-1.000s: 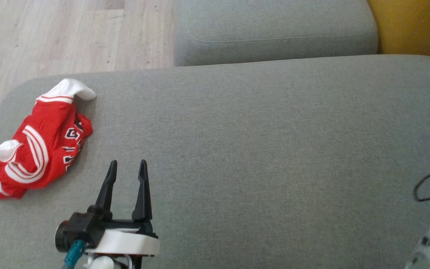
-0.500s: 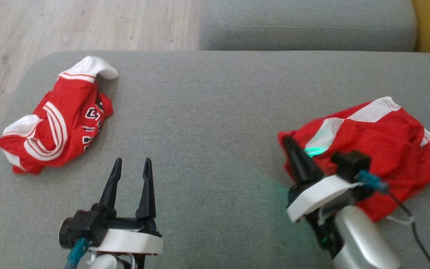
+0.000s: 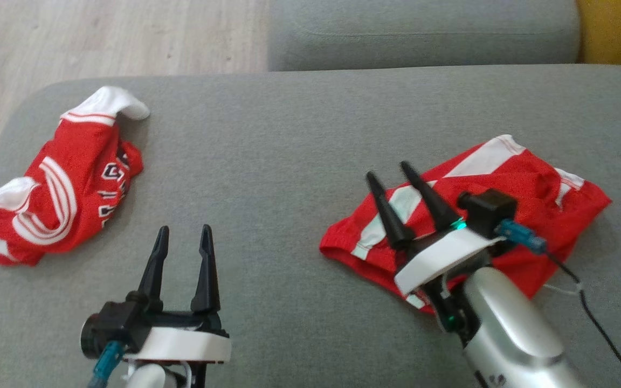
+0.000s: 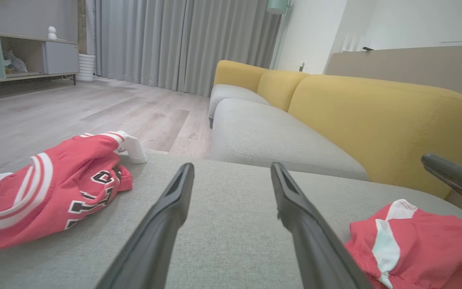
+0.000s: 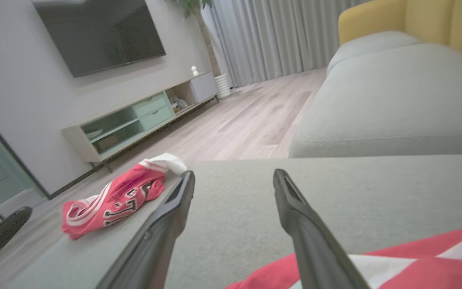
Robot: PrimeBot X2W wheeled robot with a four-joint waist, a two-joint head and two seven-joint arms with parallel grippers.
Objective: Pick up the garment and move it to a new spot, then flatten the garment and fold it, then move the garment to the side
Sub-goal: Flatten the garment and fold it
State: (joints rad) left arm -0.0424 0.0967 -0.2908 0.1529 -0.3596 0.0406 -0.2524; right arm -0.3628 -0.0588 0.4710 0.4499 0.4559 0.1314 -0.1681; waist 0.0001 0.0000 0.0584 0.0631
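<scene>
- Grey fabric sofa cushion (image 3: 289,161) is seen as the wide surface that carries everything. A pale wooden floor (image 3: 100,37) is seen beyond its far left corner, a second grey cushion (image 3: 423,32) beyond its far edge, and a yellow backrest (image 3: 618,32) at the far right.
- Long grey curtains (image 4: 183,40), a dark wall-mounted screen (image 5: 98,32) and a low cabinet with pale green drawers (image 5: 134,116) are seen across the room in the wrist views.
- A crumpled red jersey with white bands and black lettering (image 3: 57,188) is found by the cushion's left edge, with one white end turned toward the far left corner. It lies well apart from the garment.
- A red cloth garment with white stripes (image 3: 526,183) is laid wrinkled on the right half of the cushion, nearer the right edge, between the far and near edges.
- The right gripper (image 3: 387,170) is held over the garment's left part, its two dark fingers spread wide with nothing gripped. Whether cloth is touched cannot be told.
- A thin black cable (image 3: 596,323) is run from the right wrist over the garment's near right part.
- The left gripper (image 3: 184,229) is held by the near edge, left of the middle, with its fingers spread wide and empty. Bare cushion is seen between it and the garment, and the jersey lies near on its left.
</scene>
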